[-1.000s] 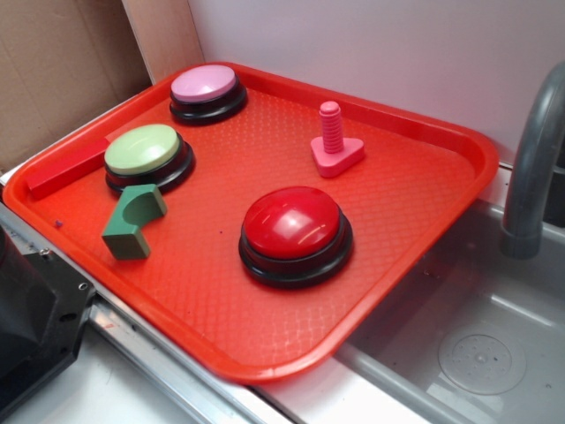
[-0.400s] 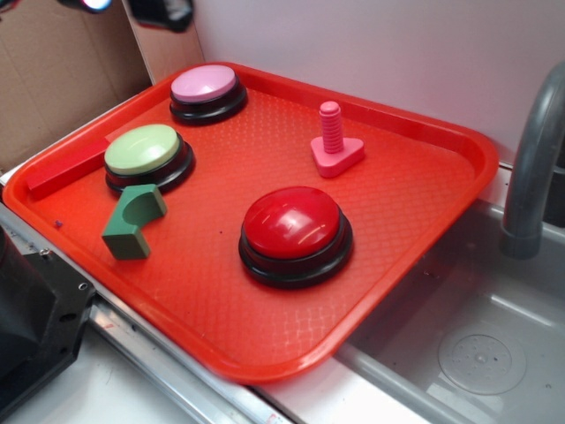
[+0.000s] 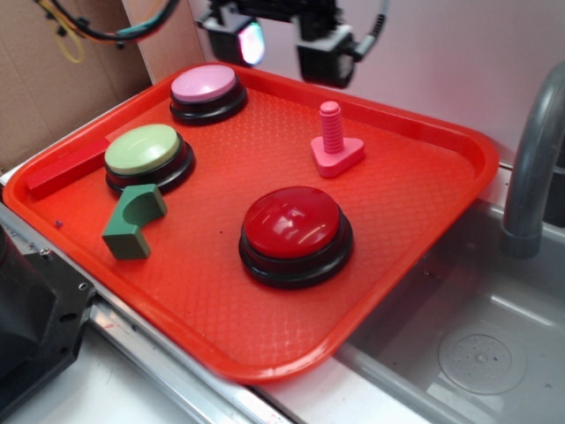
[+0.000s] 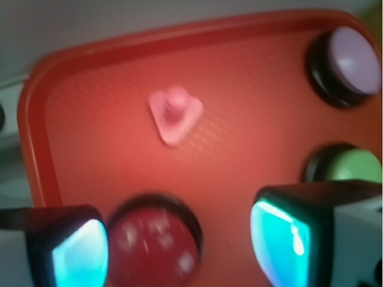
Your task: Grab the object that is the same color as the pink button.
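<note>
- Approach phase, I'd say: nothing is gripped yet and the arm is only just over the far part of the tray (image 3: 441, 231), so the reach toward the target hasn't closed in.
- Closest to the exterior camera is the big red button (image 3: 294, 231), and to its left the green block (image 3: 132, 221) with the arch cut, then the pale green button (image 3: 146, 155) and the long red bar (image 3: 66, 168) along the left rim. None of those matter here.
- Further back, right of centre, stands the pink bolt (image 3: 334, 143), upright on its triangular base, well apart from all three buttons. That's the match for the pink button (image 3: 207, 88) in the far left corner.
- Farthest back and up high is the gripper (image 3: 281, 40), hanging above the tray's far edge between the pink button and the bolt, touching nothing.
- Wrist view is blurry, but the two fingers (image 4: 281, 236) sit far apart at the bottom with the bolt (image 4: 173, 113) ahead in the gap between them, so the jaws look spread wide and empty.
- Next move, my guess: shift over so the bolt's post is centred between the fingers, drop down, and pinch the ridged post rather than the flat base. The post is thin, so being off-centre could tip it.
</note>
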You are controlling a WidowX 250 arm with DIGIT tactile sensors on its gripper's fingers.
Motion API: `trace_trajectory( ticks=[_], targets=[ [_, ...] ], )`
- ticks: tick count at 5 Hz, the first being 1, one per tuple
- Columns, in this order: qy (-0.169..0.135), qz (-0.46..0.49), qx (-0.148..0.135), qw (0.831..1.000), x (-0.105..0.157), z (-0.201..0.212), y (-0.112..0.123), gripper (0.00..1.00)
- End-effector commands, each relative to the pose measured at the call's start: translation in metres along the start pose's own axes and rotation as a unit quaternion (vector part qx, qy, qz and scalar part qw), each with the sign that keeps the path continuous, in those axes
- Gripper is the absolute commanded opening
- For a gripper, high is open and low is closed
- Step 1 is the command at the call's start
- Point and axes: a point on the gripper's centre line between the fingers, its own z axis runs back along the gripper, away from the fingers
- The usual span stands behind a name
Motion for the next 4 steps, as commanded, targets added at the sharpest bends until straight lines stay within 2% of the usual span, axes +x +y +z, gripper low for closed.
trace_trajectory(
  ticks=[1,2,3,4],
  targets=[
    [-0.062,-0.027,-0.018,0.998,0.039,-0.016,0.010,1.00],
    [-0.060,-0.016,-0.041,0.997,0.053,-0.033,0.028,1.00],
    [-0.048,-0.014,-0.045,0.998,0.059,-0.044,0.032,1.00],
    [-0.030,-0.033,-0.046,0.998,0.051,-0.059,0.021,1.00]
  ],
)
